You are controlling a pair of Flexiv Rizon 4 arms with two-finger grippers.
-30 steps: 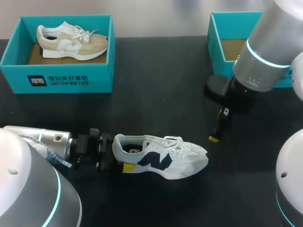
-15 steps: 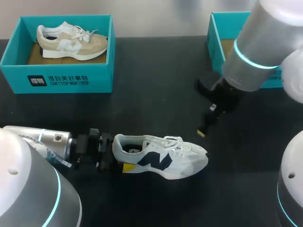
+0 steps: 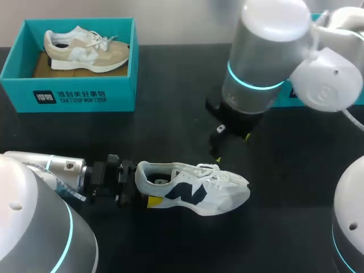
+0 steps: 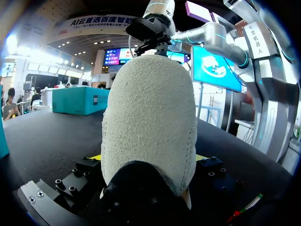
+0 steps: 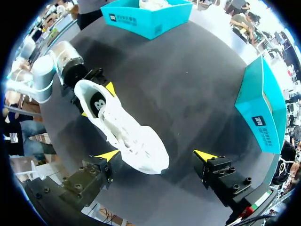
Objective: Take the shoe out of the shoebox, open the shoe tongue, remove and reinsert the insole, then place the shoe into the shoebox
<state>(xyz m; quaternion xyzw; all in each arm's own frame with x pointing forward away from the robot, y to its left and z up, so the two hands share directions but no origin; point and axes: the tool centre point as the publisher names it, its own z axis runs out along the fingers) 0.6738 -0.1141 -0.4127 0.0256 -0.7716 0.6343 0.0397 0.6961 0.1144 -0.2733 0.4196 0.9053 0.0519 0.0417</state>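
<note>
On table point(image 3: 170, 131), between left claw point(image 3: 142, 186) fingers: white shoe point(image 3: 193, 190), heel gripped from both sides | right claw point(image 5: 156, 155): spread wide, holding nothing, over shoe's toe | teal shoebox point(image 5: 263, 108): off beside right claw

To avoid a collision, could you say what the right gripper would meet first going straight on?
Probably the white shoe, whose toe lies between the open jaws of the right gripper; depth is unclear.

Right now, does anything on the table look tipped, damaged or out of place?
Nothing stands out. The white shoe stands upright on its sole on the table, its heel clamped in the left gripper; the right gripper hangs open above its toe. The tan shoe sits in its teal box.
</note>
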